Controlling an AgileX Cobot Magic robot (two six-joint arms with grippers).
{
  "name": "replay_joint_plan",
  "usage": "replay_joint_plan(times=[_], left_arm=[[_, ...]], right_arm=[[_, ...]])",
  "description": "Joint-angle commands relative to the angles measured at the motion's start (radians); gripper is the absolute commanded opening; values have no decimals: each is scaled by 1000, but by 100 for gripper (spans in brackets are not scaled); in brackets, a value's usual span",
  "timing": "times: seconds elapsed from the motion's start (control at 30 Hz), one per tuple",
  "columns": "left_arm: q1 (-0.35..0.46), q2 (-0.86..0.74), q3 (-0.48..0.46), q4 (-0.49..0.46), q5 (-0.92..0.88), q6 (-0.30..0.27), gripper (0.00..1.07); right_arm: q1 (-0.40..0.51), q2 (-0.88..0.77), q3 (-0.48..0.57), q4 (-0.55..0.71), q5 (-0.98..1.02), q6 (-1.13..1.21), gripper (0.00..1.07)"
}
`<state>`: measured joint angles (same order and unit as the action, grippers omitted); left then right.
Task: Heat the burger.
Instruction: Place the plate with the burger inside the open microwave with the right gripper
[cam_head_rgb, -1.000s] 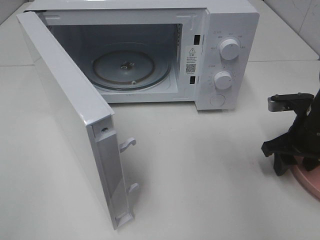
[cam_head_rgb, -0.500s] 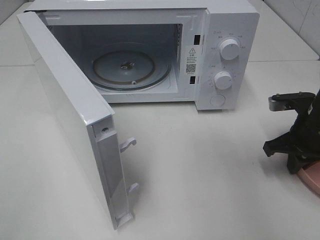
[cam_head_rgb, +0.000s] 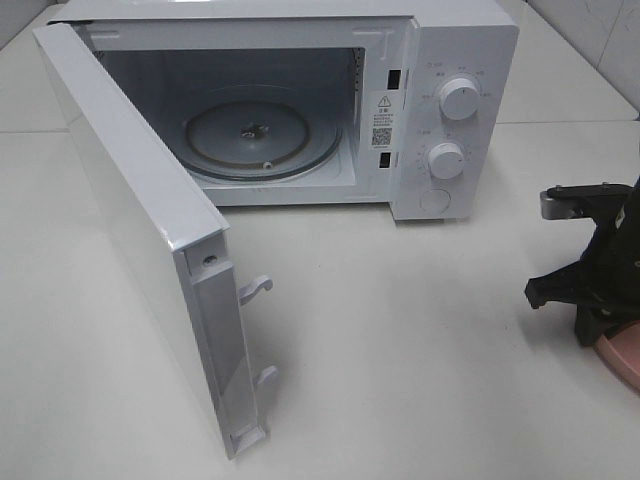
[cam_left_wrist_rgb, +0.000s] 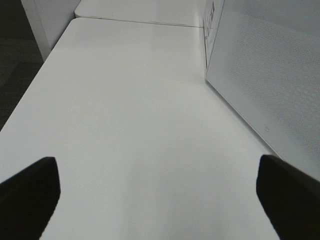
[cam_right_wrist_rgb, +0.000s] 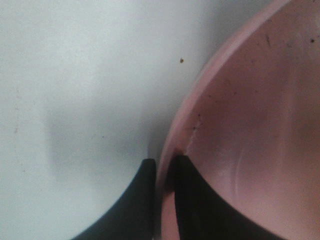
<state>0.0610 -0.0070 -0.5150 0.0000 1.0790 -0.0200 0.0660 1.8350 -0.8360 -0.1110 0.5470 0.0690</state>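
Observation:
A pink plate (cam_head_rgb: 622, 357) lies at the table's right edge, mostly cut off by the frame. My right gripper (cam_head_rgb: 600, 335) reaches down onto its left rim. The right wrist view shows the two black fingers pinched together on the pink plate (cam_right_wrist_rgb: 250, 125) rim, so the right gripper (cam_right_wrist_rgb: 164, 167) is shut on it. The burger is out of view. The white microwave (cam_head_rgb: 440, 100) stands at the back, its door (cam_head_rgb: 140, 230) swung wide to the left and its glass turntable (cam_head_rgb: 262, 140) bare. My left gripper (cam_left_wrist_rgb: 160, 195) is open over bare table beside the door's outer face.
The open door juts forward over the left half of the table, its latch hooks (cam_head_rgb: 256, 288) sticking out toward the middle. Two knobs (cam_head_rgb: 458, 98) sit on the microwave's right panel. White table (cam_head_rgb: 420, 330) lies between the microwave and the plate.
The right gripper's jaws have closed onto the plate rim and the arm has shifted slightly right. The left gripper and the microwave have not moved.

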Motion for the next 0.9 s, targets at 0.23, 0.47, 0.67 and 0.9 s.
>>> replay_joint_plan(times=[0.23, 0.47, 0.67, 0.9], left_arm=[[-7, -12, -1, -7, -9, 0, 100], [-7, -12, -1, -7, -9, 0, 100], [-7, -12, -1, -7, -9, 0, 100], [-7, -12, -1, -7, -9, 0, 100]], right_arm=[[49, 14, 15, -106, 76, 61, 0], [120, -9, 16, -113, 103, 66, 0], [200, -79, 18, -154, 183, 98, 0], [262, -192, 20, -194, 273, 122, 0]])
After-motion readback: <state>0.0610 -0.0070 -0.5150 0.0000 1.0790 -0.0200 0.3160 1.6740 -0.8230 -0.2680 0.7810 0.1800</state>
